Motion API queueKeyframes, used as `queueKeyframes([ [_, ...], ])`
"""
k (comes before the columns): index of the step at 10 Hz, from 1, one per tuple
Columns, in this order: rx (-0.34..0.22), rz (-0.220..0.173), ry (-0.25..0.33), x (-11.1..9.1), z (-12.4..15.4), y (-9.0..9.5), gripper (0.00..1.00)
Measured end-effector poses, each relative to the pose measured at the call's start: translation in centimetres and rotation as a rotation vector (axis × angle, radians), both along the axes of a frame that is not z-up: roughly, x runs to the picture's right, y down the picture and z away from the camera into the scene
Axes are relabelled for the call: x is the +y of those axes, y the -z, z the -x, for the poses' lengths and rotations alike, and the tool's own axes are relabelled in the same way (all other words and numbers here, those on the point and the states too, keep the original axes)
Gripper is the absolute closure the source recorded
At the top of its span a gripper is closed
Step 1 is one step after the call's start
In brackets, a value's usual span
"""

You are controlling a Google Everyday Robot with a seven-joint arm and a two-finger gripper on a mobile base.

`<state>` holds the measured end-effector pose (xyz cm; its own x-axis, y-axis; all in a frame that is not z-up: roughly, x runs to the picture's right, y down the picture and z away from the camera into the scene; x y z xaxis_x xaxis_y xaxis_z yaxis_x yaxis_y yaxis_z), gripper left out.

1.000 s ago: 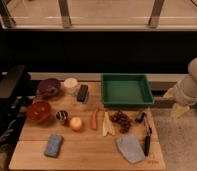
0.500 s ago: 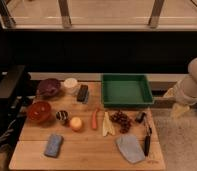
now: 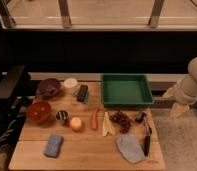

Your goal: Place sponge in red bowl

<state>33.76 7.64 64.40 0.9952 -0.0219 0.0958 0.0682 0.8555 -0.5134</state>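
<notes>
2 bowls (image 3: 40, 111) (image 3: 49, 88), 1 sponge (image 3: 53, 145), 1 tray (image 3: 127, 91)

Dim overall; soft top light on table (image 3: 87, 150), black behind it, bright along top edge; gripper (image 3: 174, 101) pale at right, off table.

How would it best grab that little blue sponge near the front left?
From straight above, pinching across the short width at its middle: the sponge lies flat with both long sides free. The pincer hangs open beyond the table's right edge, holding nothing.
</notes>
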Motion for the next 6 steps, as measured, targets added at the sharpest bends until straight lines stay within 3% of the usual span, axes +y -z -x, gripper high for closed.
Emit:
queueKeyframes([
  [3,-0.103,0.02,0.086,-0.5,5.0,-1.9,0.36],
  [6,-0.253,0.03,0.178,-0.2,10.4,-3.0,0.36],
])
